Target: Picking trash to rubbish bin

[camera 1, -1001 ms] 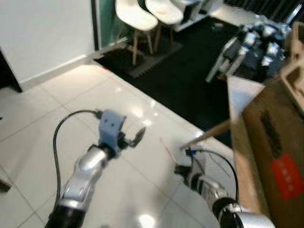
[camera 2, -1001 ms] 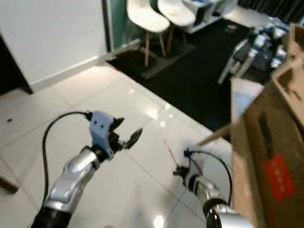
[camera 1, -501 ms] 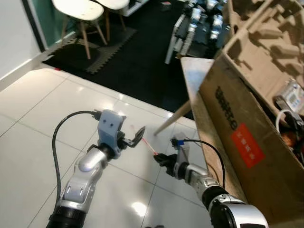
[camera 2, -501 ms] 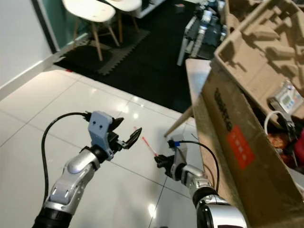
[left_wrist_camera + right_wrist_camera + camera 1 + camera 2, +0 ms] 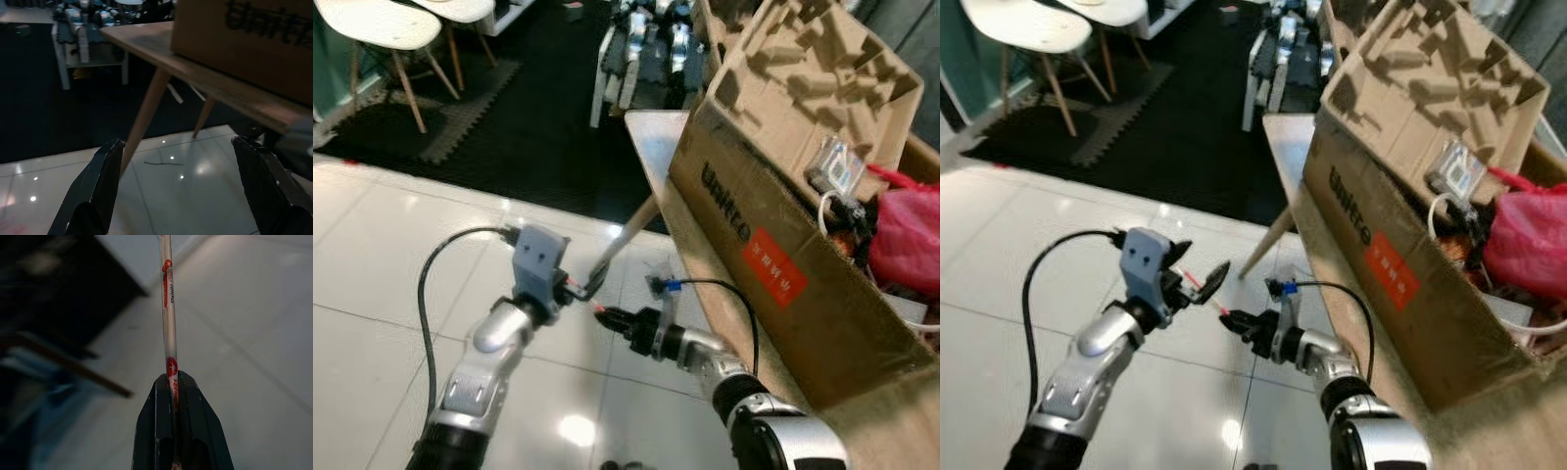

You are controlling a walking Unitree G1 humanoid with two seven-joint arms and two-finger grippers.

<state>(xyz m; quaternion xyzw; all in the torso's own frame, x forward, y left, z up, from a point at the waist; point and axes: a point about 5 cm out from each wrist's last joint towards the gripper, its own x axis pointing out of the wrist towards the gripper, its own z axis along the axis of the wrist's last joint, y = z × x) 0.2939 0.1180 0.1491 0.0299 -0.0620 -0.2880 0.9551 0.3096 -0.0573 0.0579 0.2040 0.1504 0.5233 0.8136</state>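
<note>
While its two arms reach out over the glossy white tiled floor (image 5: 382,255), the right gripper (image 5: 1234,320) has its jaws clenched on a thin clear straw wrapper (image 5: 168,318) printed with red markings, which sticks out from the fingertips toward the left. The left gripper (image 5: 585,285) hovers just beside it, a little farther and to the left, its jaws released and spread wide with nothing between them; in the left wrist view the two black fingers (image 5: 100,186) frame a slanted wooden leg (image 5: 144,115) of the counter (image 5: 651,132). That wooden counter stands to the right, carrying a large brown cardboard box (image 5: 1381,245) with a red label on its side. Moulded cardboard inserts (image 5: 803,69) rest in the box's open top, alongside a small grey device (image 5: 835,166) and a pink plastic bag (image 5: 1533,230) at the far right. White chairs (image 5: 1028,29) with wooden legs stand on a dark mat (image 5: 460,117) at the far left.
</note>
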